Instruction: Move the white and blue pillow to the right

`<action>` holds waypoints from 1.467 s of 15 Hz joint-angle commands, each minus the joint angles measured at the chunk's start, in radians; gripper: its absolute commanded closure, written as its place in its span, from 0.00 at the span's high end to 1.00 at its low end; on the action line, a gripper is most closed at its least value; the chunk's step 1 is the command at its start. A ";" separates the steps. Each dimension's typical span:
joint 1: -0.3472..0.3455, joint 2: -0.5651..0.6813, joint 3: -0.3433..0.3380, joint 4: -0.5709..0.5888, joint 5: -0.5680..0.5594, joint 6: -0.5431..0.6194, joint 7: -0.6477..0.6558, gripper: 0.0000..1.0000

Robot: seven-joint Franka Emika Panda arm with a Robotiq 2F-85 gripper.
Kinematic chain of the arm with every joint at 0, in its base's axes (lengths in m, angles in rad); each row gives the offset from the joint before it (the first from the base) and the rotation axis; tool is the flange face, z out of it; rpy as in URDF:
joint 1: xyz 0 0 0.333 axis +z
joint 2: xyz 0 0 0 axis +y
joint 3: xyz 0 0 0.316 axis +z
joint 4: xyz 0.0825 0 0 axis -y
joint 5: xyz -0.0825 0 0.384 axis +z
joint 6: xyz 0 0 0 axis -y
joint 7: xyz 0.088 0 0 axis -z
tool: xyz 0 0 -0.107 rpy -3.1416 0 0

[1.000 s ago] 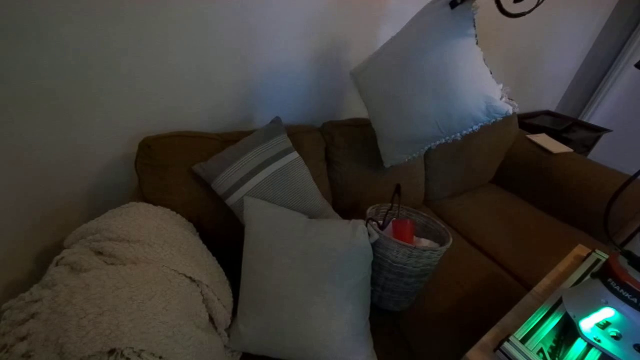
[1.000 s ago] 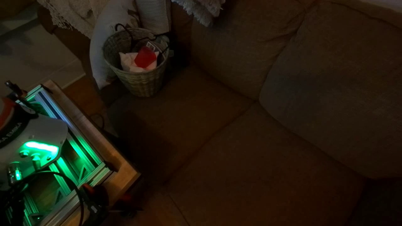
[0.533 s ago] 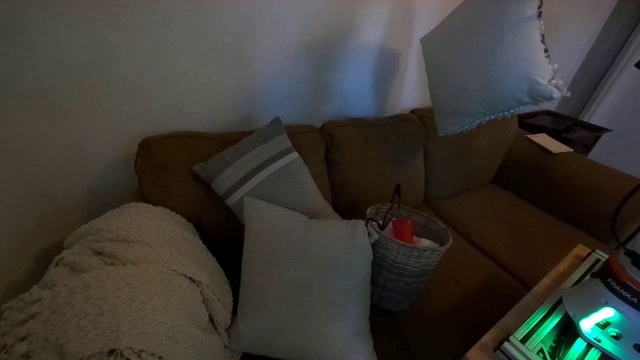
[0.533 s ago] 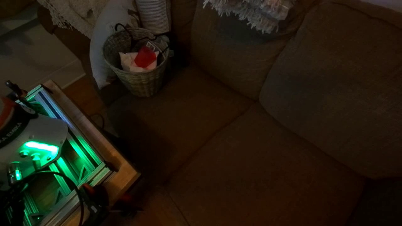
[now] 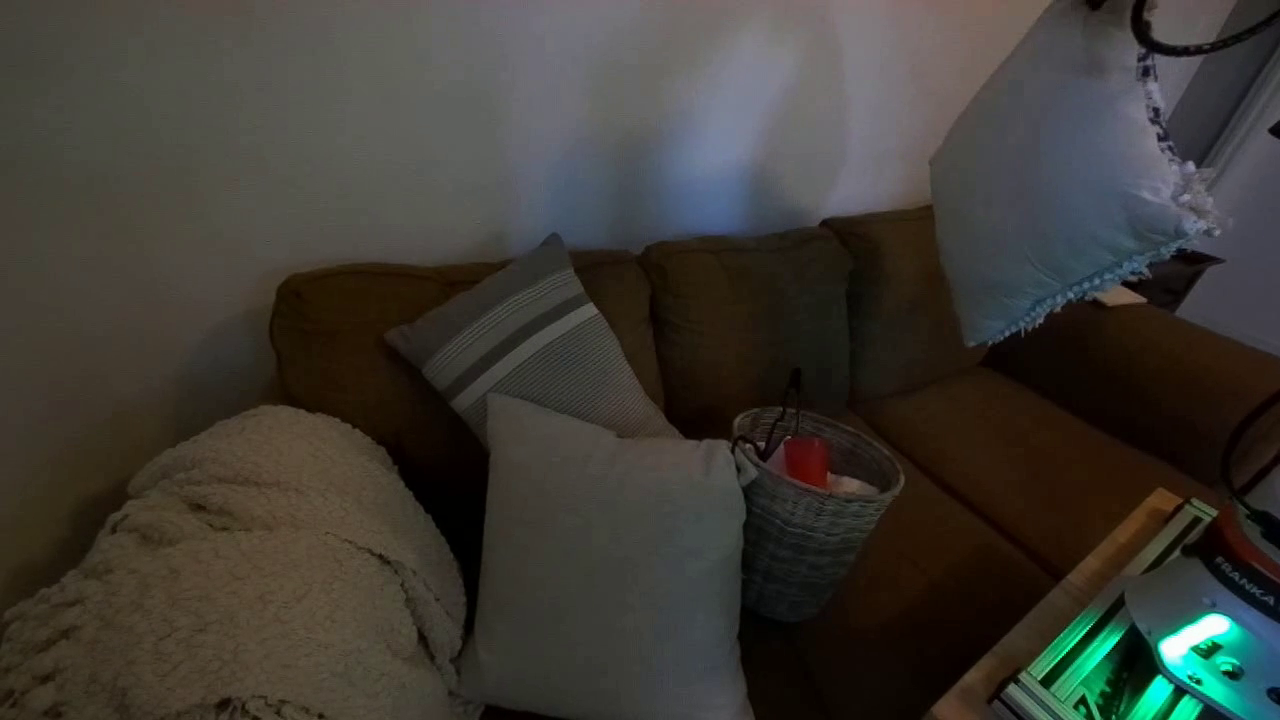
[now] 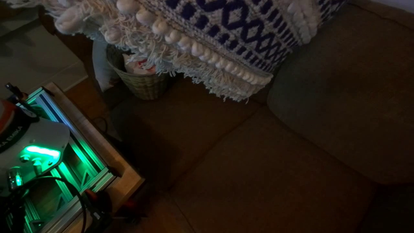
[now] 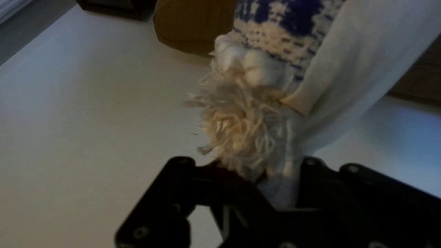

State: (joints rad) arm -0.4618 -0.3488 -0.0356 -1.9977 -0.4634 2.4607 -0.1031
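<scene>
The white and blue pillow (image 5: 1060, 175) hangs in the air by one corner over the right part of the couch, its cream-white face toward that exterior view. Its striped dark blue face with tassels shows large in an exterior view (image 6: 233, 35), partly covering the basket. In the wrist view, my gripper (image 7: 253, 170) is shut on the pillow's tasselled corner (image 7: 237, 131). In an exterior view only a dark bit of the gripper shows at the top edge; it is cut off in both exterior views.
A wicker basket (image 5: 815, 540) with a red item stands on the brown couch (image 5: 960, 500). A plain white pillow (image 5: 610, 560), a grey striped pillow (image 5: 540, 340) and a fleecy blanket (image 5: 250, 560) lie left of it. The couch arm (image 5: 1180, 360) is below right. The robot base (image 6: 35, 142) stands in front.
The pillow has moved right in an exterior view, rising, then dropping lower. Elsewhere it has come down from the top edge and grown large, its blue pattern now showing. The gripper still holds it.
</scene>
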 commanded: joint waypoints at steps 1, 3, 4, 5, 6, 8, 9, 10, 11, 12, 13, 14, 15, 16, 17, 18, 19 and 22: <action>0.057 0.001 -0.046 0.000 -0.028 -0.011 0.020 0.04; -0.008 0.027 0.021 0.010 -0.227 -0.097 0.187 0.04; 0.001 0.036 0.023 0.002 -0.284 -0.148 0.245 0.04; 0.010 0.051 0.021 0.002 -0.355 -0.172 0.302 0.04; 0.024 0.065 0.020 0.000 -0.412 -0.220 0.356 0.04; 0.053 0.099 0.010 0.009 -0.510 -0.308 0.442 0.04; 0.069 0.119 0.007 0.006 -0.555 -0.357 0.485 0.04; 0.087 0.143 0.006 0.009 -0.590 -0.415 0.521 0.04; 0.106 0.170 0.005 0.004 -0.617 -0.478 0.559 0.04; 0.125 0.203 0.000 0.011 -0.632 -0.544 0.588 0.04; 0.145 0.230 -0.005 0.003 -0.634 -0.610 0.613 0.04; 0.160 0.261 -0.013 -0.006 -0.636 -0.663 0.643 0.04; 0.174 0.289 -0.025 -0.021 -0.632 -0.710 0.667 0.04; 0.189 0.325 -0.034 -0.028 -0.611 -0.758 0.686 0.04; 0.201 0.361 -0.046 -0.035 -0.585 -0.784 0.691 0.04; 0.210 0.397 -0.059 -0.039 -0.559 -0.777 0.700 0.04; 0.218 0.440 -0.068 -0.032 -0.536 -0.763 0.707 0.04; 0.243 0.577 -0.081 0.038 -0.499 -0.732 0.717 0.04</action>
State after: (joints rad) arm -0.2570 0.1268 -0.0865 -2.0592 -0.9776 1.7429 0.6283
